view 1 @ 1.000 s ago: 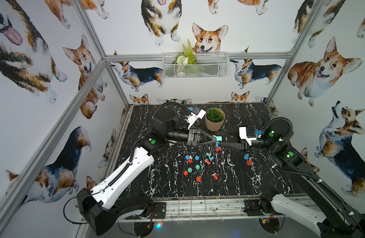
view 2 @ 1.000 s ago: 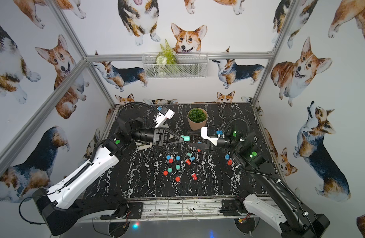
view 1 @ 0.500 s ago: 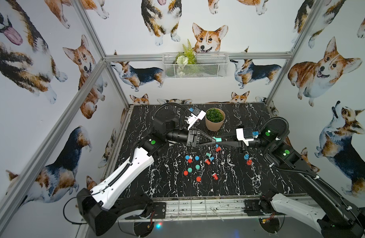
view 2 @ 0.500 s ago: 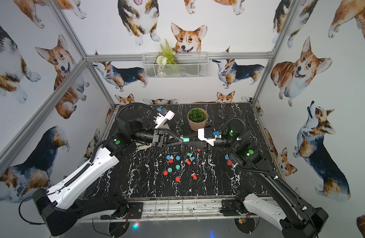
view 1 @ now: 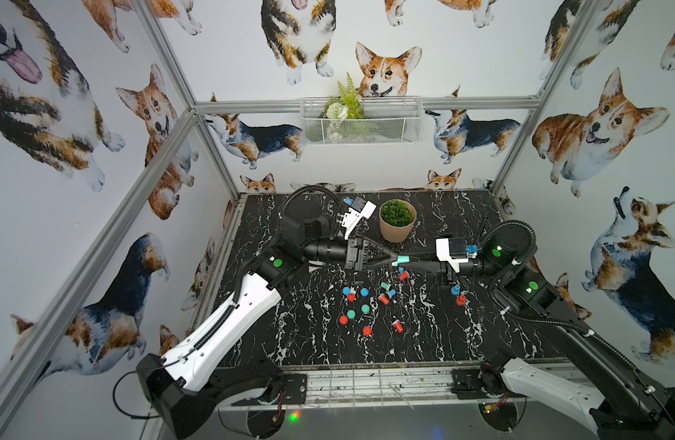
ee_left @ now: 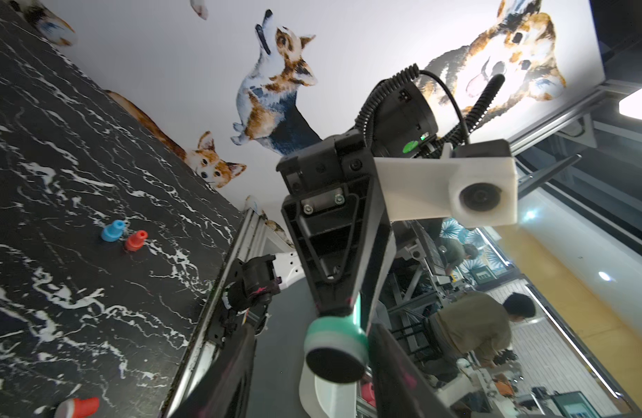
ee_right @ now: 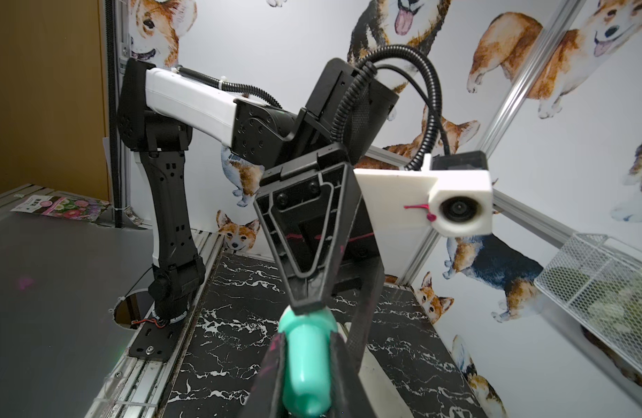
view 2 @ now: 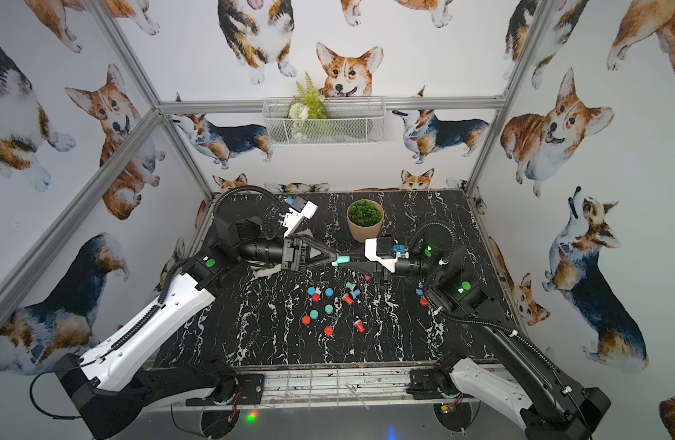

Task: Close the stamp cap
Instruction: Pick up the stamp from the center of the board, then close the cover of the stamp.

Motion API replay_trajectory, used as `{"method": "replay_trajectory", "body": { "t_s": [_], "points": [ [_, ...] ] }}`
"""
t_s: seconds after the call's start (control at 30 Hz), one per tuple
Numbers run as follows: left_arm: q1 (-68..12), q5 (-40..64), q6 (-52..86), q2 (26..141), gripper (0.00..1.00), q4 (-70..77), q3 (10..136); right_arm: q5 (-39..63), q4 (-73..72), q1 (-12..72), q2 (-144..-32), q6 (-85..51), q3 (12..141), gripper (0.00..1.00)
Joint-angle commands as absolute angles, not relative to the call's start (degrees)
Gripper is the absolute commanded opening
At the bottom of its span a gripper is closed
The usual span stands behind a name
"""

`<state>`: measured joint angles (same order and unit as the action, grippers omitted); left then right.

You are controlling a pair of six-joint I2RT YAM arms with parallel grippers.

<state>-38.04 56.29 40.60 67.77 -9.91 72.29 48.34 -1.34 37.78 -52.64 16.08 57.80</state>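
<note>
Mid-air, right tool [view 1: 407, 260] grips the level stamp [view 2: 341, 260] by its handle, wide end toward open left tool [view 1: 394, 261].

A teal plastic stamp [view 1: 400, 260] lies level in mid-air. Its slim handle is clamped between the jaws of the right gripper [ee_right: 307, 336]. Its wider end, a pale band with a round black face, sits between the parted jaws of the left gripper [ee_left: 316, 327].
</note>
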Motion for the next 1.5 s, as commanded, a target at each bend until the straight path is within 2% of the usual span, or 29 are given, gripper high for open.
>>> {"method": "replay_trajectory", "body": {
  "t_s": [0.0, 0.13, 0.27, 0.47, 0.8, 1.1, 1.47],
  "points": [
    [-36.73, 47.43, 33.0, 66.42, 0.58, -18.78, 73.74, 39.18, 0.85, 39.63, -52.29, 10.3, 56.8, 0.04],
    [-34.77, 37.15, 27.07, 64.89, 0.6, -26.95, 75.37, 30.09, 4.07, 43.33, -53.14, 3.33, 57.11, 0.04],
    [-32.01, 27.92, 22.77, 64.6, 0.61, -33.76, 76.58, 18.19, 9.52, 48.99, -55.75, -3.06, 58.5, 0.0],
    [-26.84, 18.45, 16.94, 65.13, 0.61, -39.1, 75.84, 5.38, 19.77, 54.85, -63.05, -14.98, 62.24, 0.0],
    [-16.88, 14.7, 12.48, 66.08, 0.62, -34.63, 69.65, 4.83, 34.62, 55.46, -79.1, -28.94, 68.65, 0.0],
    [-16.11, 3.25, 7.67, 64.51, 0.62, -30.71, 61.92, 8.13, 43.8, 56.06, -94.72, -31.07, 75.62, 0.0],
    [-16.17, -4.21, 9.95, 63.11, 0.62, -32.05, 59.85, 9.84, 42.63, 56.41, -105.34, -34.03, 78.4, 0.04]
  ]
}}
